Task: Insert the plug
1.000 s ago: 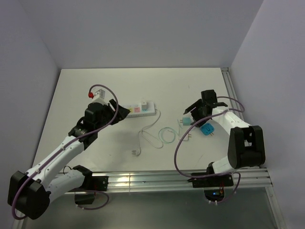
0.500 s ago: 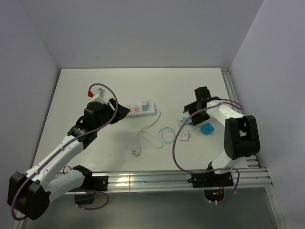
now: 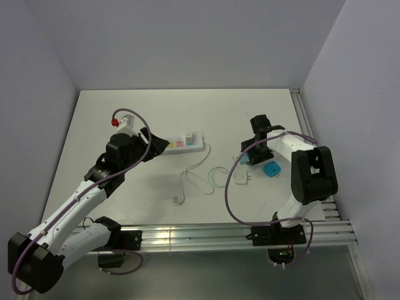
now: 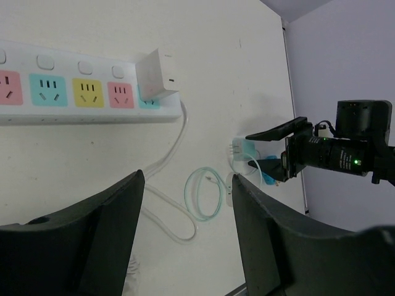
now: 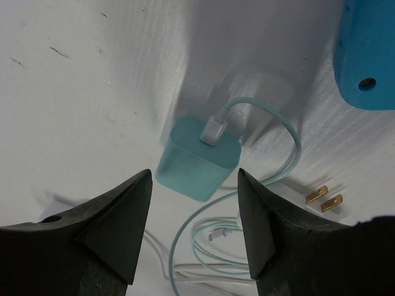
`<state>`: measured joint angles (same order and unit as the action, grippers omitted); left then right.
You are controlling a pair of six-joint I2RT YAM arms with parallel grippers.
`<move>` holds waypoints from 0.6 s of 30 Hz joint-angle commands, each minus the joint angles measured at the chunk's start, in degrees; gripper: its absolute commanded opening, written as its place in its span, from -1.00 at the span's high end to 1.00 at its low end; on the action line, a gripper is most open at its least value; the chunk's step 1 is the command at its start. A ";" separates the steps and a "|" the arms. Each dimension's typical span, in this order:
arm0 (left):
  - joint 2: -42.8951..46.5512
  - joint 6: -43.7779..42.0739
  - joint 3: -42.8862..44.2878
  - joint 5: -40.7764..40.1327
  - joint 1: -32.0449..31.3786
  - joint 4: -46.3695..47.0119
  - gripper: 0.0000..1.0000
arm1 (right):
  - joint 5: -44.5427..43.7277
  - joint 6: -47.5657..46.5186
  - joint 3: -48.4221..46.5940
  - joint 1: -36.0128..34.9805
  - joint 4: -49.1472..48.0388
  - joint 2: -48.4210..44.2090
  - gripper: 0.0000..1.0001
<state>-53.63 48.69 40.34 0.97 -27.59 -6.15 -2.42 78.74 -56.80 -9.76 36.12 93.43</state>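
While R pincer [image 5: 192,177] hangs wide just above it, gripping nothing, boxy teal plug [image 5: 197,161] w/ pale-green cable [image 5: 290,142] lies on surface [image 3: 219,112], well right of power strip [image 3: 185,142]; L pincer [image 4: 188,182] wide, empty

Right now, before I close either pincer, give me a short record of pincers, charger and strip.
left pincer: open, empty, near power strip
right pincer: open, poised over teal charger, not gripping
teal charger: lying on table, cable attached, not plugged in
power strip: white adapter in end socket; visible other sockets free
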 commanded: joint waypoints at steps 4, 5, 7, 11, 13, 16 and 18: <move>1.68 -1.75 2.64 -0.71 -0.18 -0.79 -0.31 | -3.38 0.89 -5.08 -0.17 1.94 3.51 -0.23; 1.77 -1.75 2.73 -0.71 -0.27 -0.79 -0.32 | -3.21 0.89 -4.82 -0.17 1.76 3.78 -0.20; 1.86 -2.02 2.64 -0.71 -0.27 -1.14 -0.31 | -2.95 0.63 -4.73 -0.17 1.33 4.22 -0.08; 2.03 -2.10 2.73 -0.71 -0.27 -1.67 -0.32 | -3.21 0.10 -3.68 -0.17 1.06 4.57 -0.04; 2.30 -2.19 2.82 -0.71 -0.18 -1.50 -0.32 | -3.03 -0.95 -3.67 -0.17 0.88 5.18 -0.04; 1.86 -2.54 3.08 -0.54 -0.18 -1.14 -0.33 | -1.55 -4.11 -4.29 -0.26 -0.34 6.24 -0.07; 0.90 -2.81 3.69 0.43 -0.18 -1.14 -0.33 | -0.58 -6.66 -4.90 -0.26 -0.35 6.77 -0.21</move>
<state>-52.80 47.40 40.84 0.82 -27.59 -8.49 -3.05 76.03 -60.34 -9.76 35.92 97.78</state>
